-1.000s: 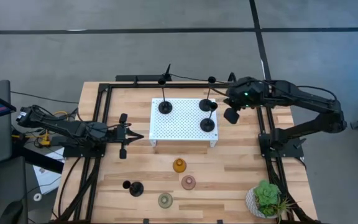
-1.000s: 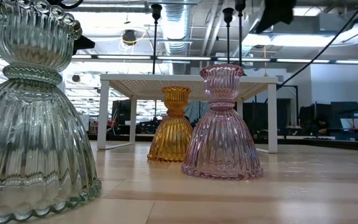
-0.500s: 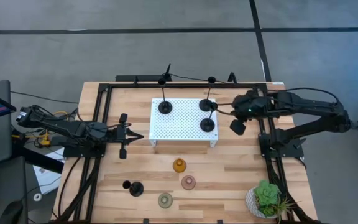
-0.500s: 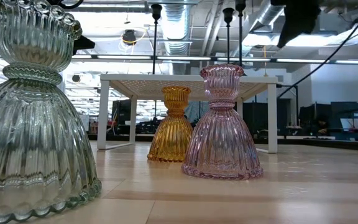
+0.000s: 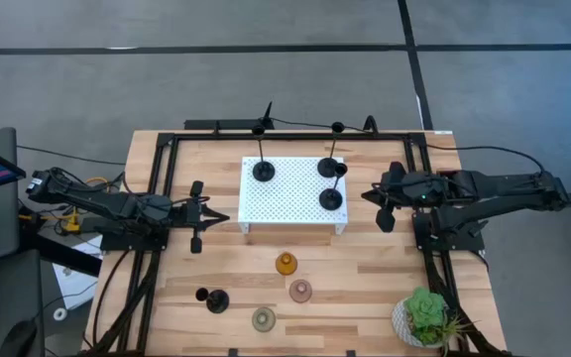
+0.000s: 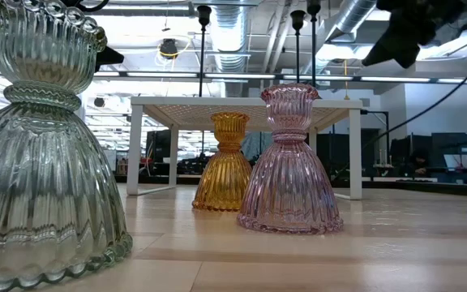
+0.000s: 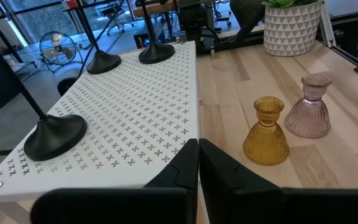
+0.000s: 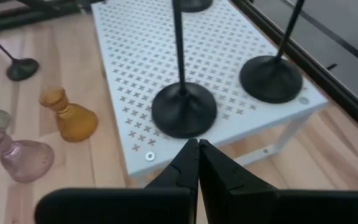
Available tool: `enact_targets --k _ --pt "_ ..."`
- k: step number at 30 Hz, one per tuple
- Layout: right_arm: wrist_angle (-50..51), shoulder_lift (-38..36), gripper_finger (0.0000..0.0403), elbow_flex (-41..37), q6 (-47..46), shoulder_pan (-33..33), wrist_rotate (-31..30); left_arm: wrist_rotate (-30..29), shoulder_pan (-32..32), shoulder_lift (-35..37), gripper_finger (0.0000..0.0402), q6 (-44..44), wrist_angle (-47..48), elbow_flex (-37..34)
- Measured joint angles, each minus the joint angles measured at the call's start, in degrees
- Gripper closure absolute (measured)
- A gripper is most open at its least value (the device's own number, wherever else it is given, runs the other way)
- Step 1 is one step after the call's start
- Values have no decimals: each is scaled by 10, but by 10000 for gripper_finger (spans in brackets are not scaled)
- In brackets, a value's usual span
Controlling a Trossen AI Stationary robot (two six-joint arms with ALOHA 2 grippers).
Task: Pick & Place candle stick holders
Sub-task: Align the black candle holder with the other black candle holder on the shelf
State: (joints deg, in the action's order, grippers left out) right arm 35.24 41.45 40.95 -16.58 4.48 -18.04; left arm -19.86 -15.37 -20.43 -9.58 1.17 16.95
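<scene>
Three black candle stick holders stand by their disc bases on the white perforated platform. A fourth black one stands on the table near the front left. The amber, pink and pale green holders stand upright in front of the platform. My right gripper hovers shut just right of the platform, pointing at it. My left gripper waits shut at the platform's left side.
A potted plant stands at the near right corner. Black frame rails run along both sides of the table and along its far edge. Bare wood lies between the platform and the three glass holders.
My right gripper has moved toward the table's near edge. It has sunk lower and stayed shut. No holder has moved.
</scene>
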Motion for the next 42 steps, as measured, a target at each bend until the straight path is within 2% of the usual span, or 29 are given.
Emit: enact_targets --k 10,16,20,24,26,30,34,37,42 --pt "-124 -61 403 -110 10 27 0 10 0 0 391 5 -9 0" --pt "-172 -60 403 -140 17 26 0 140 0 0 395 -22 47 0" --pt "-184 -59 403 -142 20 26 0 262 0 -1 396 -8 85 0" --pt "-187 -59 403 -142 20 26 0 407 0 -15 397 8 101 0" --pt "-191 -59 403 -142 20 26 0 456 0 -28 396 6 102 0" --pt "-201 -58 403 -142 21 26 0 494 0 -63 397 -25 103 -1" --pt "-219 -59 403 -142 21 26 0 494 0 -103 397 -65 78 -27" --pt "-226 -59 403 -142 21 26 0 499 0 -127 398 -64 45 -44" --pt "-226 -59 403 -142 18 26 0 565 -5 -149 397 -47 2 -48"
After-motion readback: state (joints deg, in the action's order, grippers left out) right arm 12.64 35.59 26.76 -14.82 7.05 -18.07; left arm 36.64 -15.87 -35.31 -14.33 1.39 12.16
